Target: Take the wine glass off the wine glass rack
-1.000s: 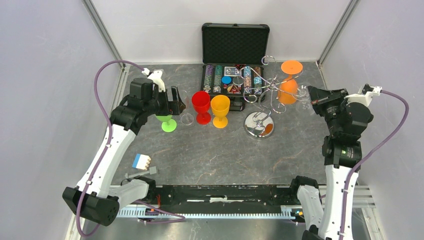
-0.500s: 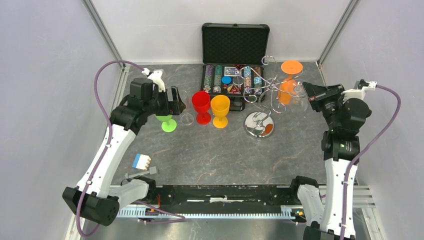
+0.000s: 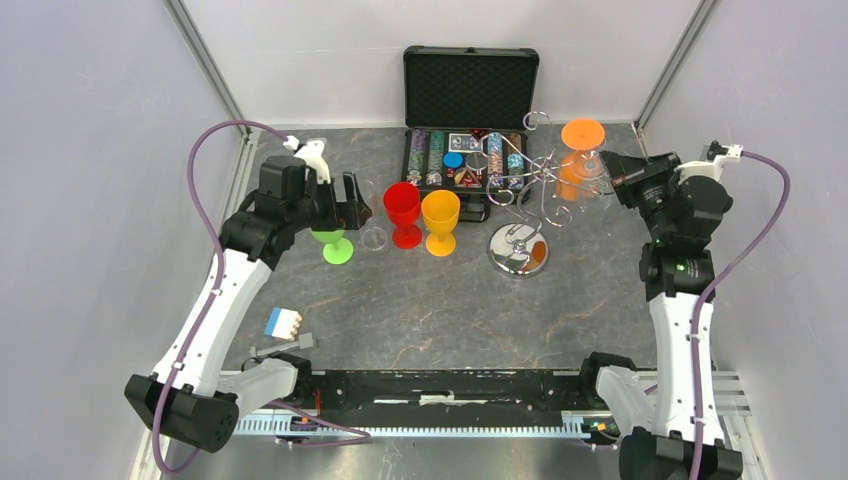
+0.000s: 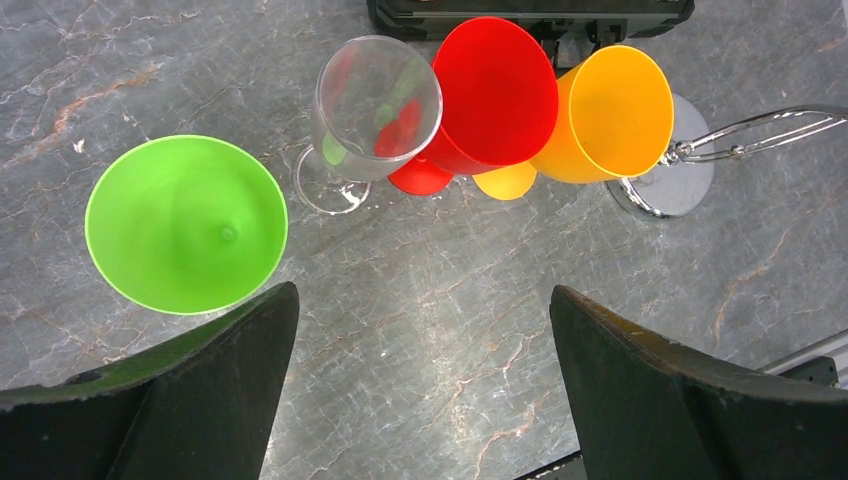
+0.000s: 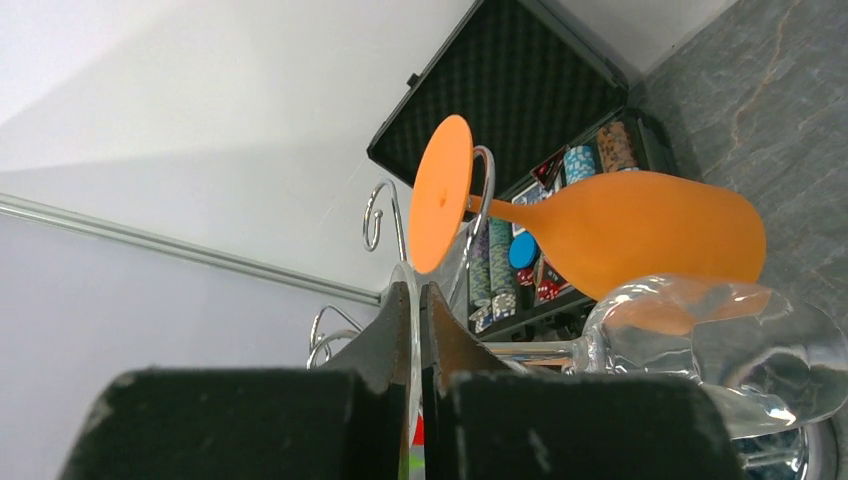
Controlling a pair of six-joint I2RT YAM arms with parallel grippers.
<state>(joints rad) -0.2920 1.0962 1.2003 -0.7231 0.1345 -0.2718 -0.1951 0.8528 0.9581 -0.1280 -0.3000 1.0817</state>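
Observation:
The silver wine glass rack (image 3: 520, 190) stands at the back right on its shiny disc base (image 3: 517, 248). Its curled hooks (image 5: 375, 215) also show in the right wrist view. An orange wine glass (image 5: 640, 230) hangs on it upside down, foot (image 3: 582, 133) on top. My right gripper (image 5: 418, 300) is shut on the thin foot of a clear wine glass (image 5: 700, 340), which is upside down beside the orange one. I cannot tell whether the clear glass still touches the rack. My left gripper (image 4: 422, 295) is open over bare table, close to a green glass (image 4: 185, 222).
A clear glass (image 4: 375, 110), a red glass (image 4: 495, 90) and a yellow-orange glass (image 4: 615, 110) stand upright in a row beside the green one. An open black case of poker chips (image 3: 468, 130) sits at the back, right behind the rack. A small blue-and-white block (image 3: 283, 322) lies near the left arm.
My right arm has moved toward the back of the table with the clear glass's foot in its jaws, close to the orange glass. The left arm has stayed put.

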